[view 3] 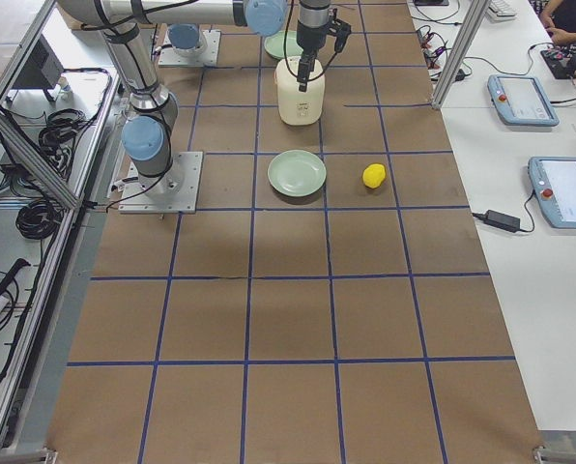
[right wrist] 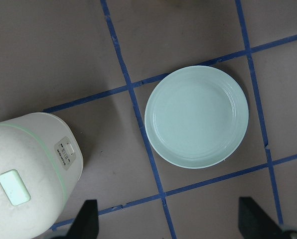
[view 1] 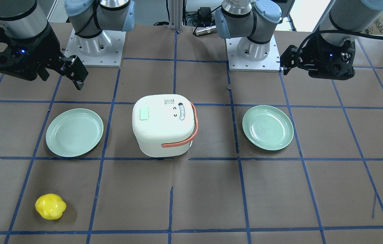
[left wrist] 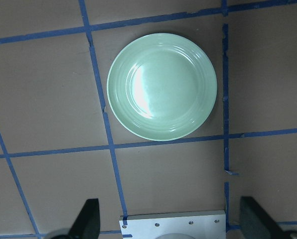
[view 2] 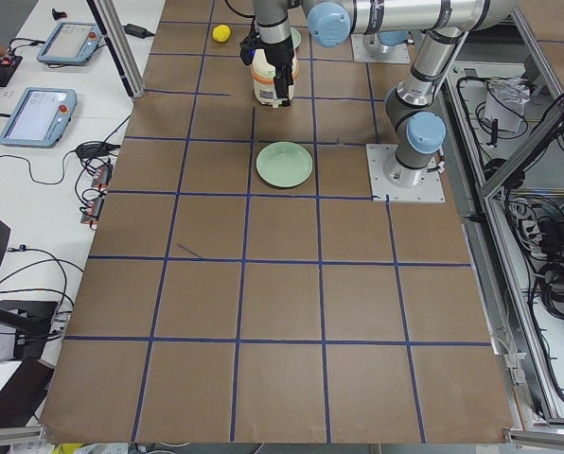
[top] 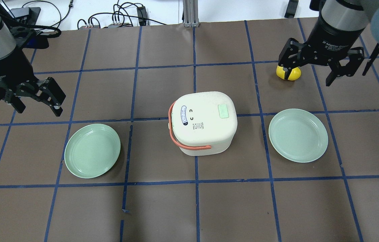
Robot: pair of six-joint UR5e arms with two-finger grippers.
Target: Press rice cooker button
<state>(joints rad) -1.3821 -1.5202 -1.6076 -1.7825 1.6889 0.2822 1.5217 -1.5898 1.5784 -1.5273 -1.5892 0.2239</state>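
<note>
Waiting: both arms hang high and well back from the cooker, and nothing looks pressed yet.
Rice cooker (top: 202, 124): mid-bench between 2 plates, lid down, orange handle (top: 176, 143) folded down along the side toward the robot's left.
Button (top: 223, 111): a pale green pad on top of the lid, on the half toward the robot's right. A small control panel (right wrist: 65, 151) also shows on the cooker's side wall.
Left gripper (top: 37, 106): jaws spread wide and empty, above the bench near the left plate (top: 92, 150), well apart from the cooker.
Right gripper (top: 306, 74): jaws spread wide and empty, held up high. Its wrist camera looks down on the right plate (top: 298, 135) and the cooker's edge.
Progress: judged to be at the very start, with reach, descent and press all left to do. The right arm looks the better placed for the green pad.
Yellow fruit (view 1: 50, 206): alone on the operators' side, toward the robot's right, well apart from the cooker.
Bench (top: 162, 208): flat brown sheeting, matte, gridded with blue tape.
Room: cables trail along the far edge, 2 tablets (view 2: 38, 115) lie on a white side table, and metal framing stands behind the robot.
</note>
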